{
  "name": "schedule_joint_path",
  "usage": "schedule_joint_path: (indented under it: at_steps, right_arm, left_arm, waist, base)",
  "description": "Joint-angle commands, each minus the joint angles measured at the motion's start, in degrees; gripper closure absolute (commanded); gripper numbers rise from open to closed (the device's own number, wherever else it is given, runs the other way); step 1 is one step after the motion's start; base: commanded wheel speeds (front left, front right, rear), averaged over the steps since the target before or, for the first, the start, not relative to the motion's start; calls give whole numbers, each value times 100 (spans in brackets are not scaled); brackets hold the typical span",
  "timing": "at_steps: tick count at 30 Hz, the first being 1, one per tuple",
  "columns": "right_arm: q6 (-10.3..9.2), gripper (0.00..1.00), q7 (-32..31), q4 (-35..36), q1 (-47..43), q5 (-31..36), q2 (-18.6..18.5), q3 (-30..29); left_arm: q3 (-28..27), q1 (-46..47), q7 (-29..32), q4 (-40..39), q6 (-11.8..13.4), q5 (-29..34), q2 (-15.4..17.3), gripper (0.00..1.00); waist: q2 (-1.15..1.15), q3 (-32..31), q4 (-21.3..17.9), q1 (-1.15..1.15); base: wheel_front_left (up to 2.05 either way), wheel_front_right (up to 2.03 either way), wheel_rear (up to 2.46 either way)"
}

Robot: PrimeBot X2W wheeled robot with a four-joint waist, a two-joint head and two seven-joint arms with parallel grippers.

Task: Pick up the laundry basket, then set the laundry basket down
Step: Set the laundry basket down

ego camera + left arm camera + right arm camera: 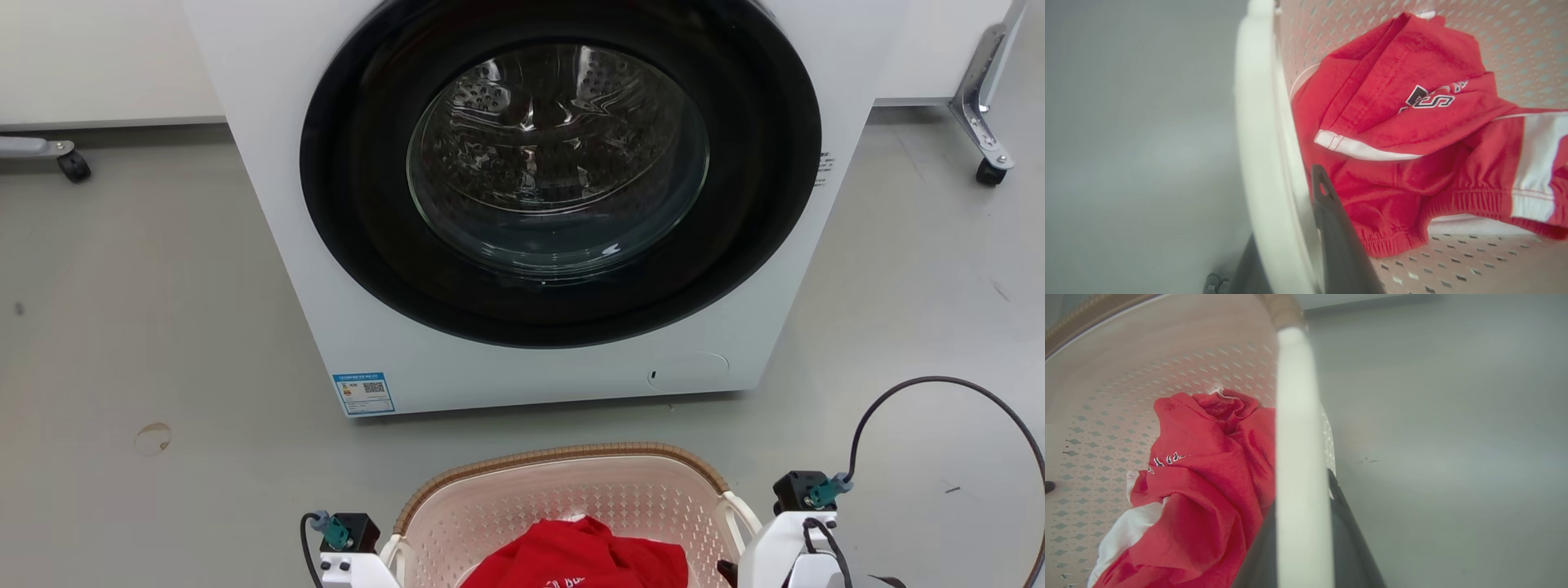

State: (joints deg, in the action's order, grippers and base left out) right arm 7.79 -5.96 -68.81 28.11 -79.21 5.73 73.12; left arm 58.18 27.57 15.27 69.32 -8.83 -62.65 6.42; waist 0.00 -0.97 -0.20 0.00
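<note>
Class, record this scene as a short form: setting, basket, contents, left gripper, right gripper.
setting: washing machine, door shut, on grey floor
basket: laundry basket in front of the machine
contents: red garment with white trim
left gripper: closed around the white left handle
right gripper: closed around the white right handle

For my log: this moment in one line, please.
left gripper: shut on left handle; right gripper: shut on right handle; laundry basket: red garment inside

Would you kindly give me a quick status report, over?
Status: left claw shut on left handle, right claw on right handle. Inside laundry basket, red garment. Ahead, washing machine, door closed.
</note>
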Motion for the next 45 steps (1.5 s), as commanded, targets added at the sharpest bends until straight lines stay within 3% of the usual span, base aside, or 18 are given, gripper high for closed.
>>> schedule_joint_path:
  at_steps: [1,9,24,35,45]
  right_arm:
    - [-31,100,128,-436,264,19,-861,4]
    - [-31,100,430,-461,413,55,-861,7]
    - [-31,100,1263,-511,1036,245,-861,-41]
    - [-31,100,1980,-513,1753,650,-1086,-433]
    - [-31,100,2093,-514,2348,1226,-1090,-925]
  left_arm:
    - [-106,261,-53,412,134,60,993,100]
    - [-36,390,-197,433,143,136,924,100]
    - [9,1127,-766,450,281,283,621,100]
    - [186,2190,-1405,453,330,617,411,100]
    - [250,2824,-1856,457,306,764,358,100]
  waist:
    - [0,48,4,0]
    - [0,464,-9,0]
    - [0,2057,45,0]
    - [0,3549,208,0]
    - [0,4417,210,0]
  base:
    - [0,0,0]
    - [0,0,0]
    - [0,0,0]
    - [0,0,0]
    - [0,0,0]
